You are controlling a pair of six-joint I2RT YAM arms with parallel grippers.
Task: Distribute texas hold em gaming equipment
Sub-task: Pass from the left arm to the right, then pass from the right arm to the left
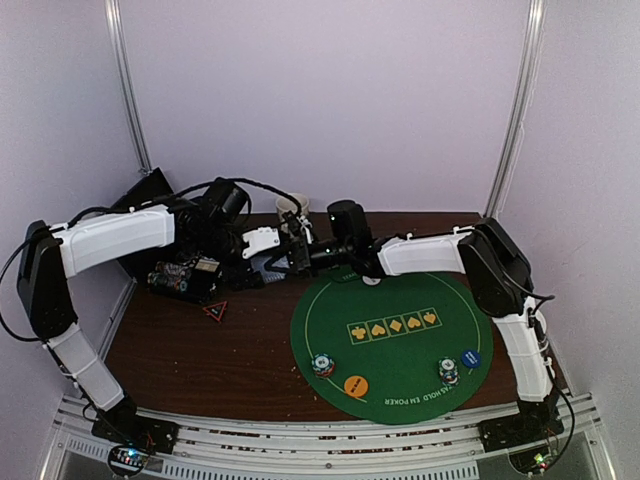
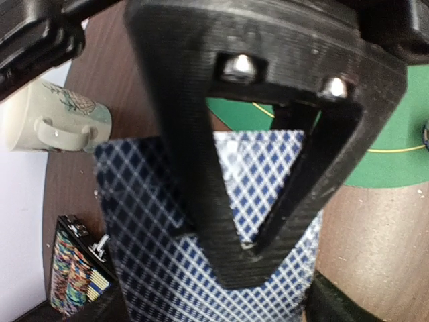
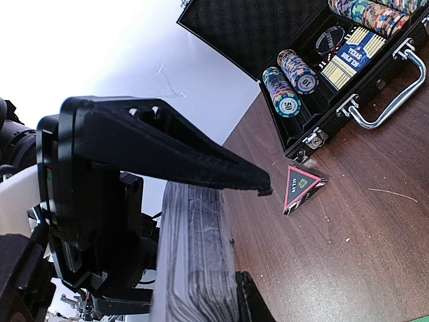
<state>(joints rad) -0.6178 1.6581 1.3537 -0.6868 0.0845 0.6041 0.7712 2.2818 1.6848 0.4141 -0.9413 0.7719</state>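
Observation:
A deck of blue-checked playing cards (image 2: 147, 255) hangs above the brown table at the back, between the two grippers. In the right wrist view the deck (image 3: 194, 255) shows edge-on, with my right gripper (image 3: 251, 231) shut on it from both faces. One of its black triangular fingers (image 2: 228, 221) lies across the card back. My left gripper (image 2: 214, 305) stands open, its fingers wide at the deck's sides. On the green poker mat (image 1: 400, 320) sit two striped chip stacks (image 1: 322, 365) (image 1: 448, 371), an orange disc (image 1: 356, 385) and a blue disc (image 1: 470, 358).
An open black chip case (image 3: 335, 60) with chips and a boxed deck lies at the back left. A red-edged triangular marker (image 3: 303, 188) stands on the wood near it. A beige mug (image 2: 53, 124) is by the back wall.

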